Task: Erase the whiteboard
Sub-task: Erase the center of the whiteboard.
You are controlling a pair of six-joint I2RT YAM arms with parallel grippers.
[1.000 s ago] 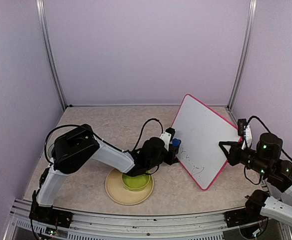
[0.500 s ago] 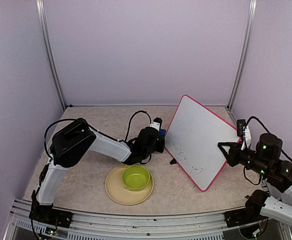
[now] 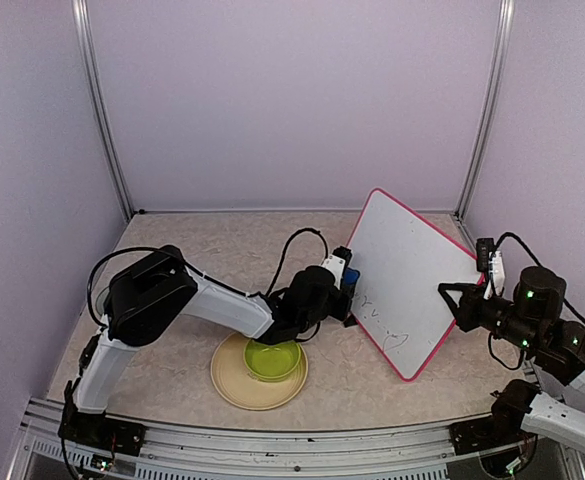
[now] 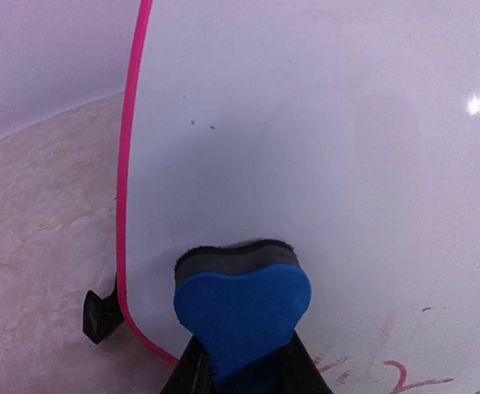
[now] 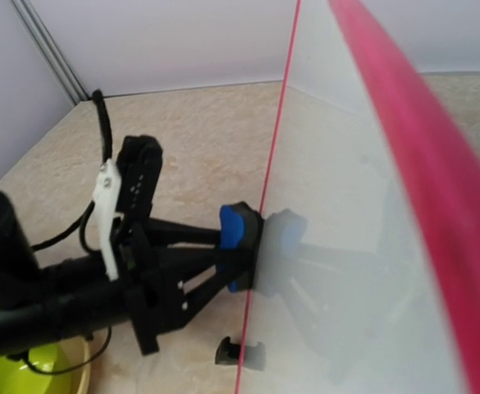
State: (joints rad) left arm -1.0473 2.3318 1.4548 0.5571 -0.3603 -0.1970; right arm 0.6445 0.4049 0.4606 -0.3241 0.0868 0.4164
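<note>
The whiteboard [image 3: 412, 265], white with a pink frame, stands tilted on the table at the right. Dark handwriting [image 3: 384, 328] remains near its lower corner. My left gripper [image 3: 344, 290] is shut on a blue heart-shaped eraser [image 3: 351, 283], whose dark felt presses on the board's lower left part. The left wrist view shows the eraser [image 4: 241, 308] flat against the whiteboard [image 4: 322, 139], just right of the pink frame [image 4: 127, 180], with reddish marks [image 4: 404, 376] at lower right. My right gripper [image 3: 460, 300] is shut on the board's right edge. In the right wrist view, the eraser [image 5: 240, 234] meets the whiteboard [image 5: 346, 246].
A yellow plate [image 3: 234, 385] carrying a green bowl [image 3: 272, 358] lies under my left forearm, near the front. One black foot [image 4: 100, 316] of the board rests on the table. Walls and metal posts close in the back and both sides.
Half a second ago the eraser was farther up and left, with the board's left side swung that way. Both have come back right, as they stood a second ago.
</note>
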